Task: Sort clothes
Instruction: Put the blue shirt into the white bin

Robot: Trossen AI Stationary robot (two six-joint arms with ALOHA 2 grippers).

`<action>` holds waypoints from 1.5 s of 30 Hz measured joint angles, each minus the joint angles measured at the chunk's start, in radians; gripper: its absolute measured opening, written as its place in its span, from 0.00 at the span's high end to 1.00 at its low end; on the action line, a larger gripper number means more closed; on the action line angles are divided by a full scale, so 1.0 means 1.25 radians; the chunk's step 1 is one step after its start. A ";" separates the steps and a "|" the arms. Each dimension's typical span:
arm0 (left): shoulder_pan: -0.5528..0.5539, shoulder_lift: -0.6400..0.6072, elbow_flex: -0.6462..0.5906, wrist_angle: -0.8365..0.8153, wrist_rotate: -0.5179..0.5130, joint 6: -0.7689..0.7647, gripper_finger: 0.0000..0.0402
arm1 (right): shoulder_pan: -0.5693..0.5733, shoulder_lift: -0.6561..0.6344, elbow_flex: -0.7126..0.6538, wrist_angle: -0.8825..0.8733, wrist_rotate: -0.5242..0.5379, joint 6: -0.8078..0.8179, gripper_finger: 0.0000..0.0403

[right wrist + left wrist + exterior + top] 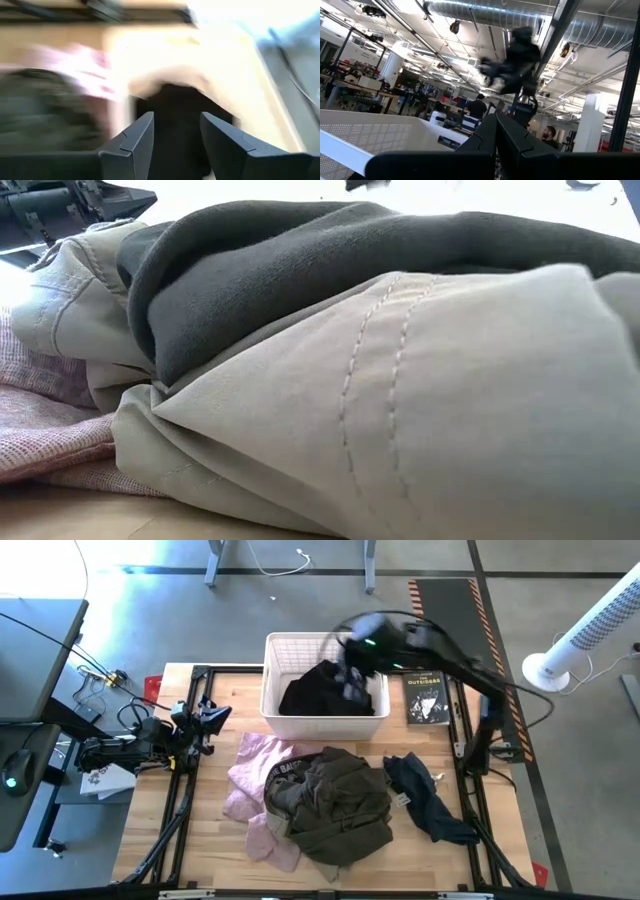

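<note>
A black garment (325,695) lies inside the white basket (272,690) at the table's far middle. My right gripper (352,675), blurred, hangs over the basket; in the right wrist view it (177,132) is open, with the black garment (175,110) showing past the gap. The olive-brown garment (345,800) lies heaped on the khaki trousers (283,780), which lie on the pale pink garment (252,765) at the table's middle. The navy garment (425,795) lies to their right. My left gripper (215,720) waits shut at the table's left edge.
A small black book (428,698) lies right of the basket. The wooden table's edges carry black rails (185,800). In the low view the khaki trousers (420,400) and the olive garment (300,260) fill the picture. People stand in the room beyond (547,135).
</note>
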 joint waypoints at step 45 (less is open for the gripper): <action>0.000 0.000 0.000 0.013 -0.026 -0.013 1.00 | 0.254 -0.500 -1.406 0.384 -0.146 0.778 0.30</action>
